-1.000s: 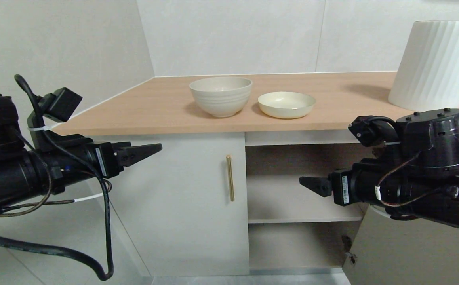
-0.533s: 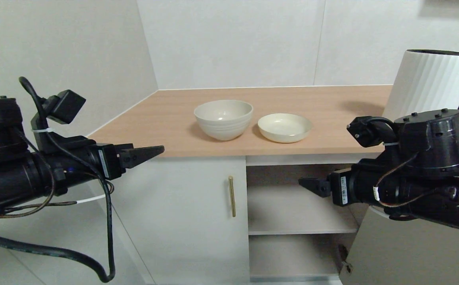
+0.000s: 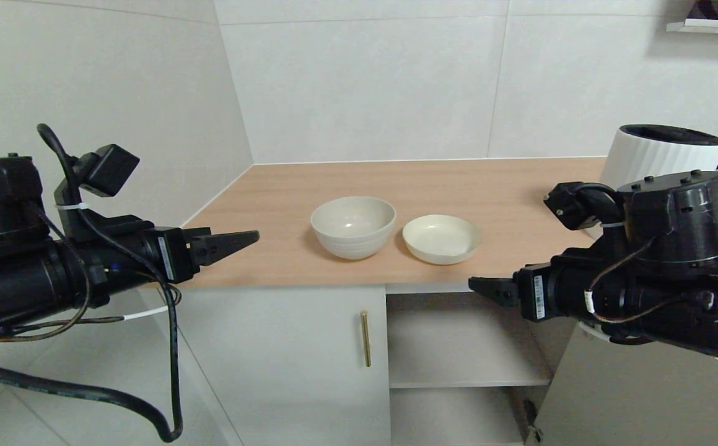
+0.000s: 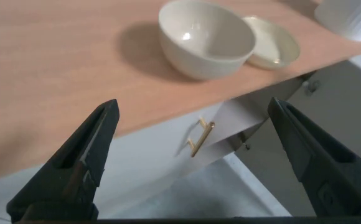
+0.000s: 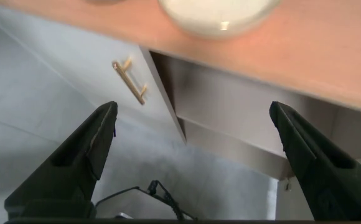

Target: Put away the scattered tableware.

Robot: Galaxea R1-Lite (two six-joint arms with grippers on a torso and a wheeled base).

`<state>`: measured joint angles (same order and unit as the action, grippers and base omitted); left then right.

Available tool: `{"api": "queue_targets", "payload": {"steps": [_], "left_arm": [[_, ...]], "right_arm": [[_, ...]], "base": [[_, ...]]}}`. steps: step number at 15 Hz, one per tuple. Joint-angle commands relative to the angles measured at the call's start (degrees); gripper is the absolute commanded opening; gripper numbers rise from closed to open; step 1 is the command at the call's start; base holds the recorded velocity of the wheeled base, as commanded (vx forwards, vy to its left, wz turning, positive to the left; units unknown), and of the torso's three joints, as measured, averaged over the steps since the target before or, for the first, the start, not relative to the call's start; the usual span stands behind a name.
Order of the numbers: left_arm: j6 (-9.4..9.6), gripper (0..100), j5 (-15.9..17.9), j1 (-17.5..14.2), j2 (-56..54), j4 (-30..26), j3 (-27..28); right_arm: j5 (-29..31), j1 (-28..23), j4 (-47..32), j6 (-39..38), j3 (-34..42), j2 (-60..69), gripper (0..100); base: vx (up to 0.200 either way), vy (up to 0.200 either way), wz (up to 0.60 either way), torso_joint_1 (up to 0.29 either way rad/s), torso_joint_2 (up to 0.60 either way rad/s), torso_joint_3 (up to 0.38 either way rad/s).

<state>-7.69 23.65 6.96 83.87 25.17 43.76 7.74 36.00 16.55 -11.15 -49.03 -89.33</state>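
A deep off-white bowl [image 3: 352, 226] and a shallow cream dish [image 3: 441, 238] sit side by side near the front edge of the wooden counter [image 3: 284, 204]. My left gripper [image 3: 244, 238] hangs in front of the counter's edge, left of the bowl, and holds nothing. In the left wrist view it [image 4: 193, 162] is open, with the bowl [image 4: 206, 38] and dish [image 4: 271, 42] beyond it. My right gripper [image 3: 479, 286] sits just below the counter edge, under the dish, at the open cabinet. In the right wrist view it [image 5: 196, 162] is open and empty, the dish [image 5: 218, 12] above it.
The left cabinet door with a brass handle [image 3: 365, 339] is closed. The right compartment is open, showing a shelf [image 3: 464, 365], and its door [image 3: 612, 396] swings out at the lower right. A tall white ribbed container [image 3: 662, 155] stands on the counter's right.
The head camera has risen, so the counter and cabinet sit lower in the picture. The bowl and dish have not moved on the counter. Both grippers stay open.
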Motion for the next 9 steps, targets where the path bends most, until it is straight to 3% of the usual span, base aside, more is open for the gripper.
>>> {"api": "queue_targets", "payload": {"steps": [1,5,7,9], "left_arm": [[0.05,100,-0.01,0.25,0.24,-0.04,0.01],[0.05,100,-1.06,2.44,-0.38,-0.56,-0.87],[0.05,100,-2.73,3.41,-0.11,-1.97,0.18],[-0.04,100,-2.91,5.52,0.06,-8.83,5.02]], "right_arm": [[-0.01,0.04,0.06,-0.01,-0.01,-0.14,100],[-0.01,0.04,0.5,-0.01,-0.36,-0.84,100],[-0.09,-1.19,2.61,0.08,-1.59,-2.95,100],[-0.53,-3.57,2.78,0.08,-5.11,-5.77,100]], "base": [[0.0,0.0,0.0,0.222,-0.5,-0.281],[0.0,0.0,0.0,0.208,-0.47,-0.265],[0.0,0.0,0.0,0.076,-0.17,-0.1],[0.0,0.0,0.0,0.016,-0.03,-0.021]]}}
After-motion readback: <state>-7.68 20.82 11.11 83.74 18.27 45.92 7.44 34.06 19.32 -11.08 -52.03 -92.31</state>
